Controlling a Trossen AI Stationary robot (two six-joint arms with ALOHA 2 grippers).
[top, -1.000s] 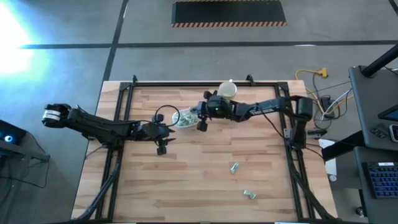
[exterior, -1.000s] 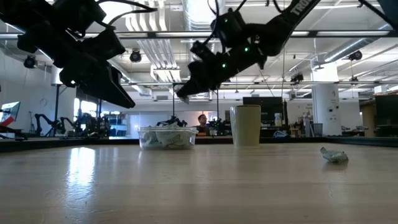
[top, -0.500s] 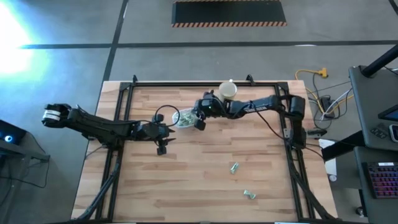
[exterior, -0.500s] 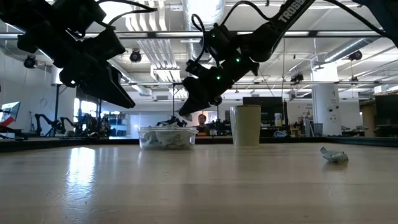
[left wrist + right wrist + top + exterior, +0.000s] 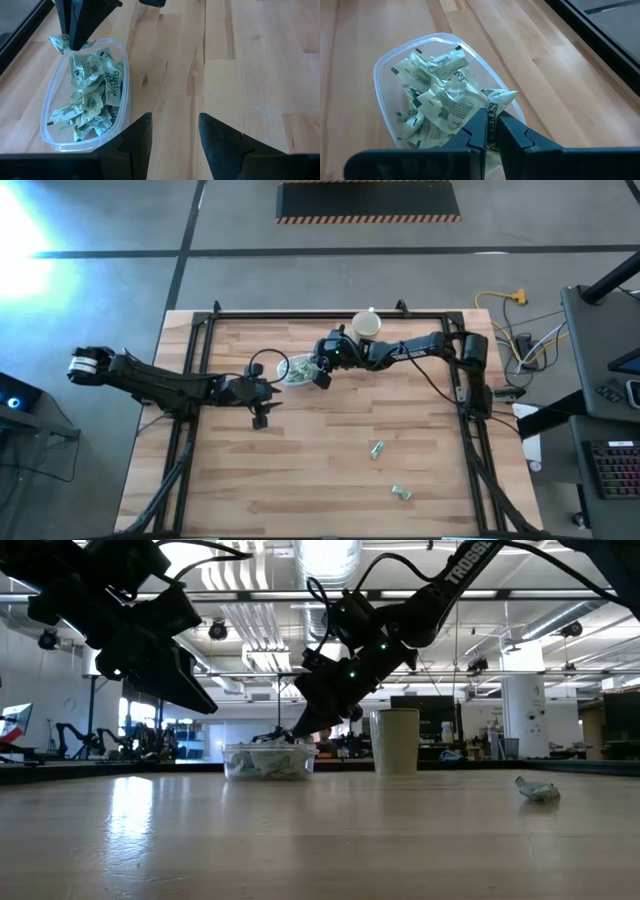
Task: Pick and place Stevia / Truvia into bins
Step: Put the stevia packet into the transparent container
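A robotics lab: other robot arms (image 5: 75,735), monitors (image 5: 418,710), exposed ceiling ducts (image 5: 240,580).

The right arm reaches left across the far side, its tool (image 5: 321,372) tilted down with fingers pinched nearly together. The left arm's tool (image 5: 260,416) hovers nearby, fingers apart.

Pale wooden plank table top (image 5: 300,470) in a black frame, small clear plastic tub (image 5: 297,369) of green-and-white sachets near its far edge, beige cylindrical cup (image 5: 366,325) beside it, two loose crumpled sachets (image 5: 376,448) (image 5: 401,493) nearer the front right
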